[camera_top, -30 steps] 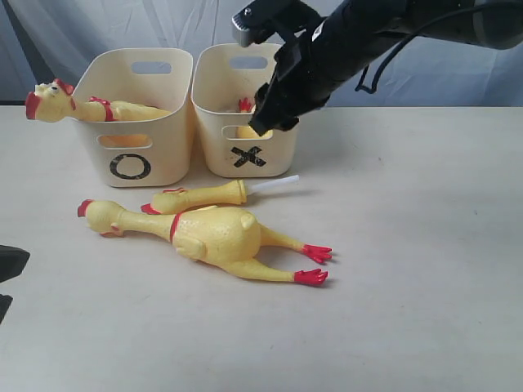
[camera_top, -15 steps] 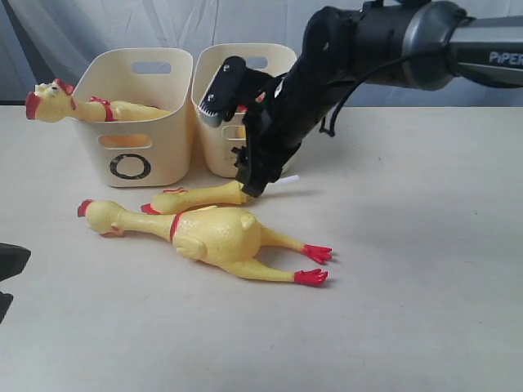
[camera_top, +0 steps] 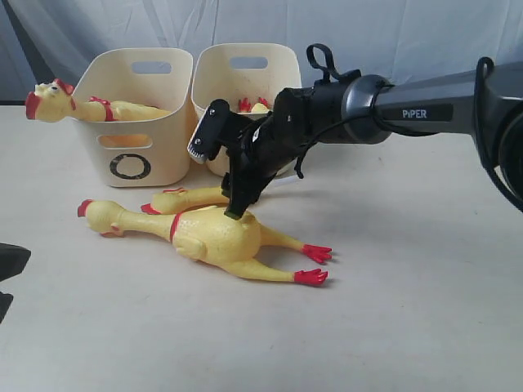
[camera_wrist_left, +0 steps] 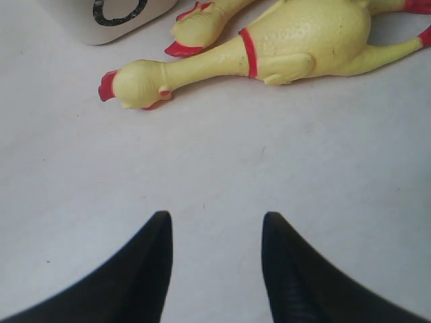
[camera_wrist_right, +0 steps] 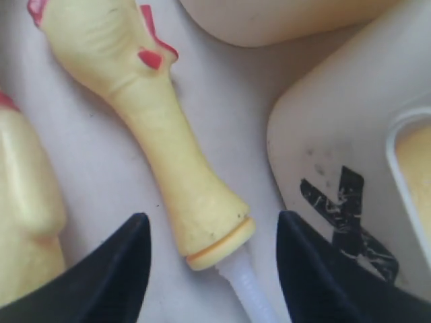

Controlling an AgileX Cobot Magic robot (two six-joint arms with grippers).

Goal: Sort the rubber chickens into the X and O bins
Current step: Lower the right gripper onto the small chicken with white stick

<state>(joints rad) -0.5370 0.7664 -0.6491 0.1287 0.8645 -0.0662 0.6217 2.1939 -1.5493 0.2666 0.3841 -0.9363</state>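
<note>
- At the near-left edge of the desk [camera_top: 409,310] the left hand [camera_wrist_left: 215,219] hangs raised, jaws apart and empty, well short of any toy.
- Toward the middle lies a whole rubber chicken [camera_top: 212,233] on its side, head toward the left edge and red feet toward the right.
- Just behind it, touching or nearly so, lies the neck piece [camera_wrist_right: 168,148], with a white stem [camera_wrist_right: 246,286] poking from its cut end.
- The right hand [camera_wrist_right: 212,219] is down over that cut end, jaws wide with one on each side, gripping nothing yet. The step in hand looks like the pickup of the neck piece.
- The next move, as I judge it, is to sink a little, close across the thick end rather than the thin stem, then lift clear of the rubber chicken.
- At the far edge stand the O bin [camera_top: 172,122], a second chicken [camera_top: 73,104] hanging over its rim, and the X bin [camera_top: 214,90]. The arm hides most of the X bin's contents, perhaps a headless body. The broken piece probably belongs in X.
</note>
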